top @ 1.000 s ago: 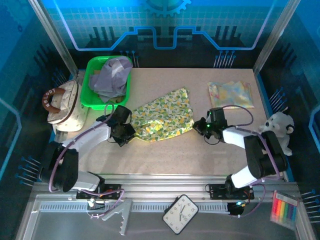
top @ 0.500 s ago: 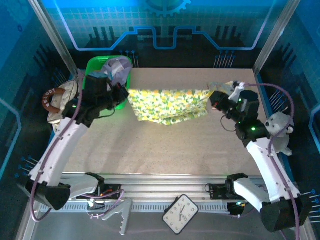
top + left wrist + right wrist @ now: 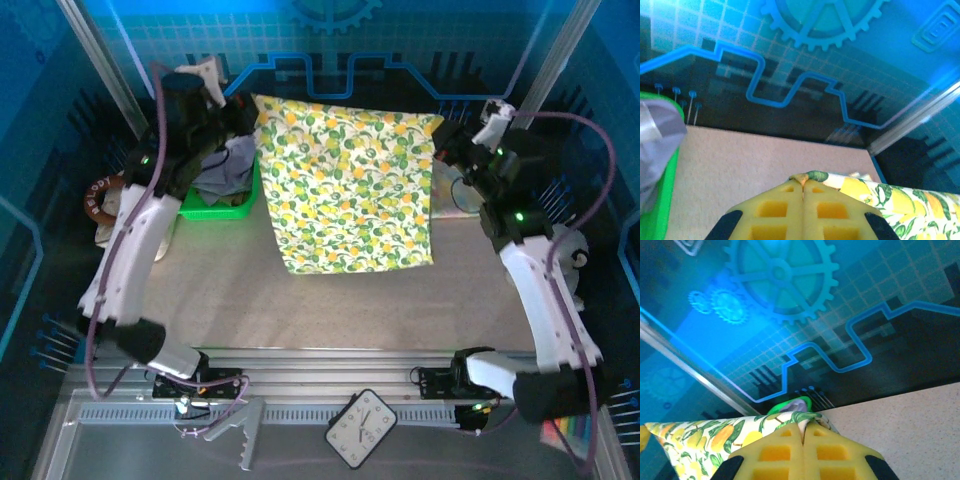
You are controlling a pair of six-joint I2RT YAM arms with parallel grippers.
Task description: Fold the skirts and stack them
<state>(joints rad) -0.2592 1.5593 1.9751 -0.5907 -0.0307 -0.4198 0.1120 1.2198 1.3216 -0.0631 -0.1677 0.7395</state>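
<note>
At the left, a green bin point(image 3: 215, 208) holds the lavender-grey skirt point(image 3: 225, 170). High above the table, the left gripper point(image 3: 250, 103) is clamped fully on the top left corner of the yellow-green leafy-print skirt point(image 3: 350, 185). This skirt hangs spread flat over the surface point(image 3: 250, 290). The right gripper point(image 3: 440, 127) is clamped fully on its top right corner.
</note>
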